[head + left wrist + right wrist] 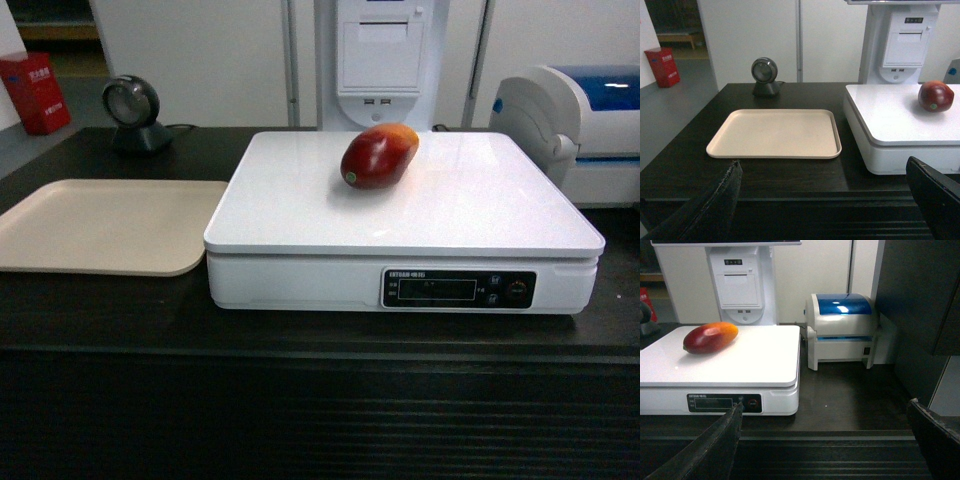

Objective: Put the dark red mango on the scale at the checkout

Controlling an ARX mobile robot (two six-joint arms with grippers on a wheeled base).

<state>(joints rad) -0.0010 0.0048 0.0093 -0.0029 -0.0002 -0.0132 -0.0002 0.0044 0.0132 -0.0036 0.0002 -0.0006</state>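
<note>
Beige plastic sits furthest left on your black tabletop (pixel 100 310): the empty tray (pixel 105 225), its right edge just beside the scale (pixel 400 215). Behind it stands a round dark scanner (pixel 135 112), with a red box (pixel 35 92) on the floor further back. Your left pincer (pixel 825 200) hangs short of the checkout's front edge, facing the tray, fingers spread wide and holding nothing.

Move to the middle and you find the dark red mango (pixel 378 157) already lying on its side on the white platform, toward the rear, orange end pointing right. By my reading the placing is done.

Your right pincer (pixel 825 440) is likewise wide apart and empty, low in front of the ribbed panel, with the blue-lidded printer (pixel 842 327) to the right of the scale.

The risk now is disturbance. The fruit is rounded and rests free on a smooth top, so a bump to the scale or tabletop as you pull away could roll it. Any arm resting on the platform would spoil the weighing.
</note>
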